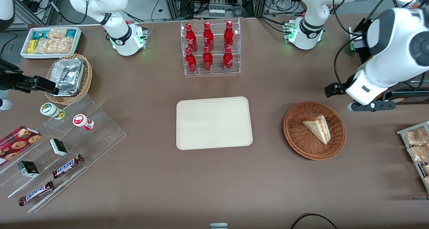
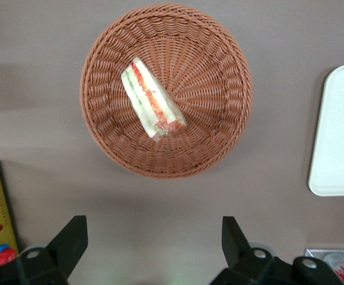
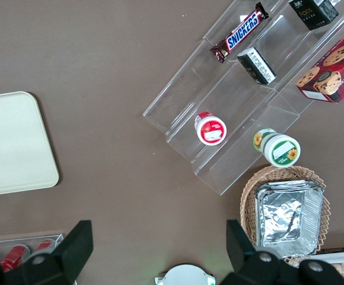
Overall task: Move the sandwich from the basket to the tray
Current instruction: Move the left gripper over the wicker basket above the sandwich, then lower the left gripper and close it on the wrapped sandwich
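The sandwich (image 1: 318, 128) (image 2: 153, 101), a clear-wrapped bread wedge with red and green filling, lies in the round brown wicker basket (image 1: 292, 135) (image 2: 219, 119). The cream tray (image 1: 214, 123) (image 2: 338, 130) sits bare mid-table, beside the basket toward the parked arm's end. My left gripper (image 2: 154, 237) is open wide, with nothing between its fingers (image 2: 71, 237). It hovers high over bare table just off the basket's rim. The arm's wrist (image 1: 363, 88) sits above the table, slightly farther from the front camera than the basket.
A clear rack of red bottles (image 1: 211, 48) stands farther from the front camera than the tray. Snack packets on a rack (image 1: 417, 148) lie at the working arm's end. A stepped acrylic display (image 1: 67, 145), a foil-tray basket (image 1: 68, 78) and a white bin (image 1: 50, 41) lie toward the parked arm's end.
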You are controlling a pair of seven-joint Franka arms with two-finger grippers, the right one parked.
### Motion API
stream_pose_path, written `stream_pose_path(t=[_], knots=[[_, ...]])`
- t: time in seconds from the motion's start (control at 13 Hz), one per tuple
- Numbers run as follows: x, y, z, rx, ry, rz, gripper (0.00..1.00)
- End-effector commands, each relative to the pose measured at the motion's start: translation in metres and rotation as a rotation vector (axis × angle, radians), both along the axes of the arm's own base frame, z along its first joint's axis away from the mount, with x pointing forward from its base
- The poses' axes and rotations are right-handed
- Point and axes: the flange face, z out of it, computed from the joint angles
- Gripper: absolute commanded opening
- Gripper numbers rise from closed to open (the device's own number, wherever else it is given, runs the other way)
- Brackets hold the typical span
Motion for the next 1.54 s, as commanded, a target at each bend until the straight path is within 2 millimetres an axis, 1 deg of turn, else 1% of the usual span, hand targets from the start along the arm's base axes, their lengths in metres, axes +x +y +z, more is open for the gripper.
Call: stream_pose_path(t=[0.0, 0.31, 0.38, 0.46, 0.62, 0.85, 1.0, 1.08, 1.31, 1.46], knots=[[-0.008, 0.000, -0.033, -0.007, -0.039, -0.014, 1.00], [-0.014, 0.003, -0.089, -0.017, -0.111, -0.008, 1.00], [-0.014, 0.004, -0.096, -0.018, -0.114, -0.007, 1.00], [-0.012, 0.004, -0.101, -0.017, -0.106, 0.001, 1.00], [-0.011, 0.005, -0.104, -0.016, -0.114, 0.051, 1.00], [-0.004, 0.006, -0.116, 0.002, -0.133, 0.322, 1.00], [0.001, 0.005, -0.131, 0.018, -0.127, 0.547, 1.00], [0.002, 0.005, -0.137, 0.022, -0.130, 0.621, 1.00], [0.002, 0.005, -0.144, 0.031, -0.111, 0.633, 1.00], [0.004, 0.006, -0.155, 0.034, -0.102, 0.639, 1.00]])
